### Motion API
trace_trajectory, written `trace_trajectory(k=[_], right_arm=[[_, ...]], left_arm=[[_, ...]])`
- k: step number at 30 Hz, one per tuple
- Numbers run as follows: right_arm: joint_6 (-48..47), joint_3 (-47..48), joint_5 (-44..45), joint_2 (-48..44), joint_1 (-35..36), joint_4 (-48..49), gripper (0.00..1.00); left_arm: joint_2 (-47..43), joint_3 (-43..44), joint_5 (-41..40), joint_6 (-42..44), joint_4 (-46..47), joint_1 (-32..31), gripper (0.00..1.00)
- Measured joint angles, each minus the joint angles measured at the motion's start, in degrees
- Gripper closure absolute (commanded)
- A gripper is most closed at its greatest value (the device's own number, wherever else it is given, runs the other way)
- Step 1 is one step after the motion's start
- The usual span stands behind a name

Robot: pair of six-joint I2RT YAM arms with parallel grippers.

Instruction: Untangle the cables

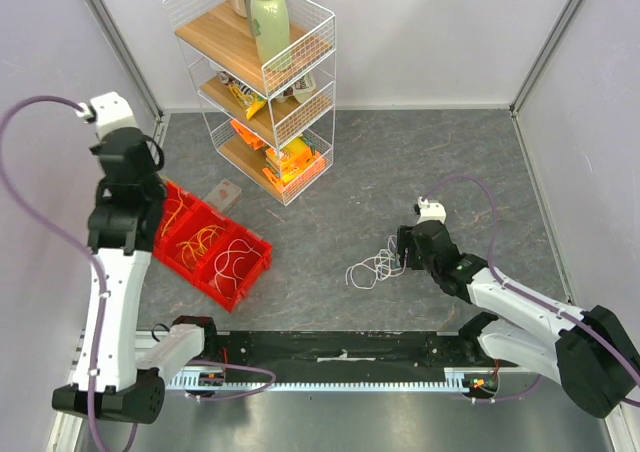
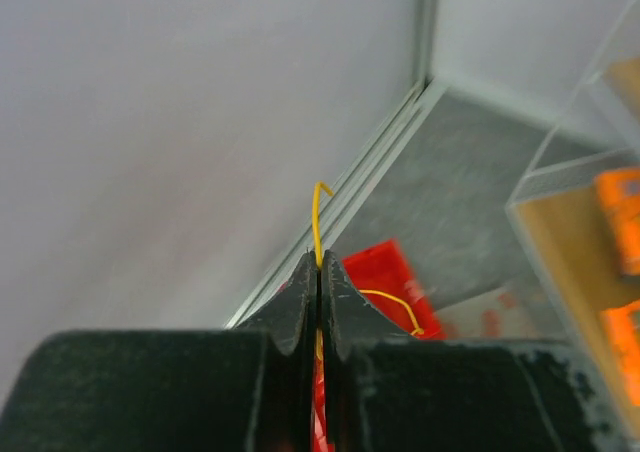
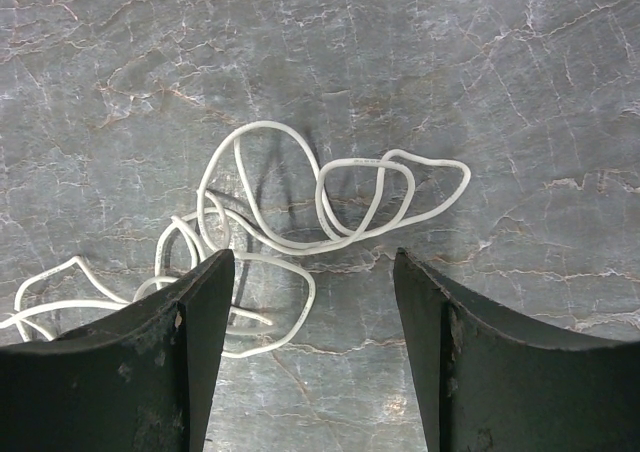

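Observation:
My left gripper [image 2: 318, 262] is shut on a thin yellow cable [image 2: 317, 217], whose end curls up above the fingertips. The left arm is raised high over the red bin [image 1: 266, 244] at the left of the table. The bin's compartments hold orange cables [image 1: 203, 238] and white cables [image 1: 238, 260]. A loose tangle of white cable [image 1: 374, 266] lies on the grey table. My right gripper [image 1: 404, 249] is open just right of that tangle. In the right wrist view the white loops [image 3: 300, 202] lie ahead of the fingertips, and one loop runs under the left finger [image 3: 200, 312].
A white wire shelf rack [image 1: 265, 82] with bottles and orange snack packs stands at the back left. A small clear packet [image 1: 225, 194] lies between rack and bin. A black rail [image 1: 340, 357] runs along the near edge between the arm bases.

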Motion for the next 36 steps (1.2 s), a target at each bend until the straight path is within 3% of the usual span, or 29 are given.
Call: trace_trajectory(k=[4,8,14,17,27,30,32,36], right_arm=[[-0.3,-0.2,-0.5,-0.1,0.0,0.2,0.27],[-0.4,-0.2,-0.8,-0.3,0.0,0.2,0.27],[-0.3,-0.6,-0.9,-1.7,0.0,0.5,0.27],[-0.4,-0.8,-1.1,-1.9,0.0,0.7,0.27],[-0.6,-0.9,-1.7,-1.9,0.0,0.7,0.27],[-0.7,-0.9,-1.9,-1.9,0.0,0.7,0.27],[-0.8,-0.9,-2.1,-1.9,0.0,0.7,0.27],[-1.0,-0.9,-2.5,-1.9,0.0,1.1,0.27]], left_arm=[[1.3,-5.8,-5.8,0.8,-1.4,0.0,0.98],[1.9,1.2,-11.3,1.4,-1.1,-0.1,0.98],[-0.4,11.2,-17.2,6.4,7.1,-0.1,0.98],[-1.6,13.9,-15.1,6.6,5.6,-0.1,0.98],[-0.8,15.4,3.9,5.7,-2.9,-0.2,0.98],[3.1,19.0,1.5,6.6,-6.5,-0.7,0.98],[3.8,14.0,-5.0,9.2,-3.3,-2.6,0.98],[2.0,-6.2,-12.8,16.8,5.3,-6.2,0.98]])
